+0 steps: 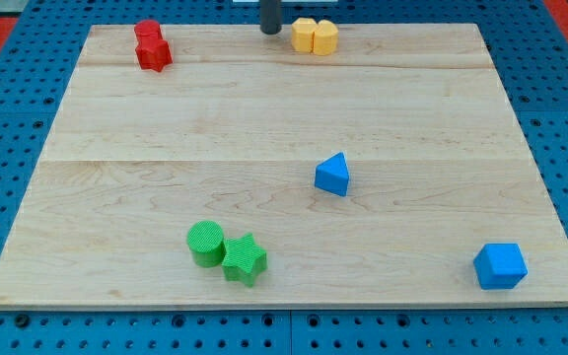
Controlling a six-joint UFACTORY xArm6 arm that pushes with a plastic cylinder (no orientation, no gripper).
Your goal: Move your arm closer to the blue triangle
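The blue triangle (pixel 332 175) lies right of the board's middle. My tip (pixel 270 31) is a dark rod at the view's top edge, just left of the yellow blocks (pixel 315 36). It stands far above the blue triangle in the view and a little to its left, with bare wood between them.
Two red blocks (pixel 152 45) sit touching at the top left. A green cylinder (pixel 205 243) and a green star (pixel 245 259) touch at the bottom, left of centre. A blue cube (pixel 501 265) sits at the bottom right corner. The wooden board (pixel 166 138) lies on a blue perforated base.
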